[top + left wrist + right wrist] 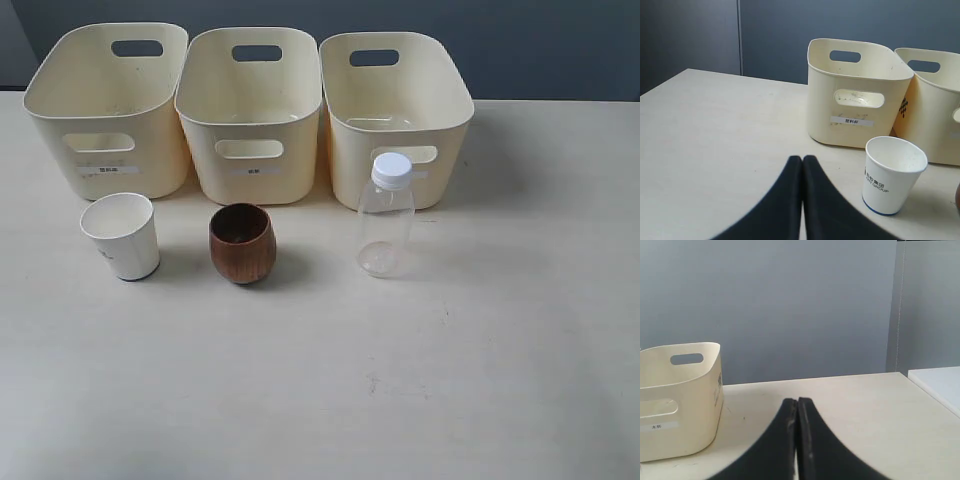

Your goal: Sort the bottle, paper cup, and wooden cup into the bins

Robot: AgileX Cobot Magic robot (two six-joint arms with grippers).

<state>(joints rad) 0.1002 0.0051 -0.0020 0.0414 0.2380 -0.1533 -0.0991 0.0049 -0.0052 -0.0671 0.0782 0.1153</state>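
Three cream-yellow bins stand in a row at the back: left bin [70,125], middle bin [205,125], right bin [345,150]. In front of them stand the white paper cup [122,235], the brown wooden cup [242,243] and the clear bottle [386,215] with a white cap, all upright. Neither gripper shows in the exterior view. My left gripper [802,158] is shut and empty, low over the table, with the paper cup [892,175] close beside it and a bin [820,105] behind. My right gripper [798,400] is shut and empty, with one bin [695,400] off to its side.
The pale table [400,380] stretches bare in front of the three objects. A dark wall runs behind the bins. In the right wrist view a white surface edge [940,382] lies past the table's side.
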